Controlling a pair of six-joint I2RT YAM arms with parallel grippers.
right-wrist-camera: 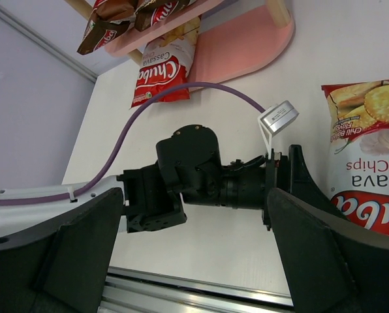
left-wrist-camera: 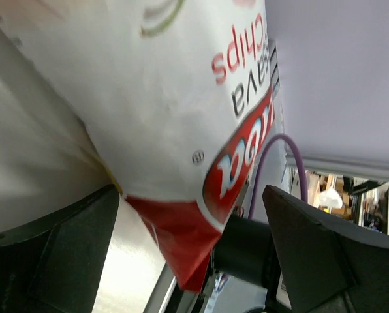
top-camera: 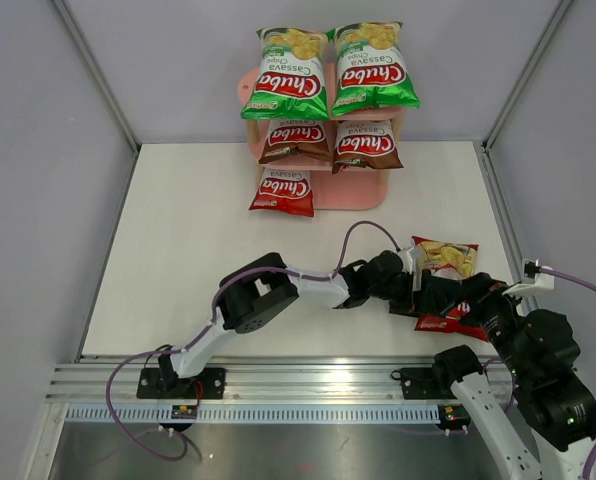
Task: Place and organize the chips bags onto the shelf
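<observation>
- My left arm [top-camera: 278, 290] reaches low from its near-left base across to the right, elbow bent.
- My left end effector [left-wrist-camera: 188, 215] has its jaws spread wide.
- My right arm [top-camera: 538, 370] is folded close above its base.
- My right end effector [right-wrist-camera: 194, 222], jaws wide apart too, faces my left wrist [right-wrist-camera: 188, 169].

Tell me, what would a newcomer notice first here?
The pink shelf at the far edge stands out, with two green bags on top, two brown bags in the middle and one red bag below. Next is the last red bag, lying on the table at the near right with the open left gripper around it.
</observation>
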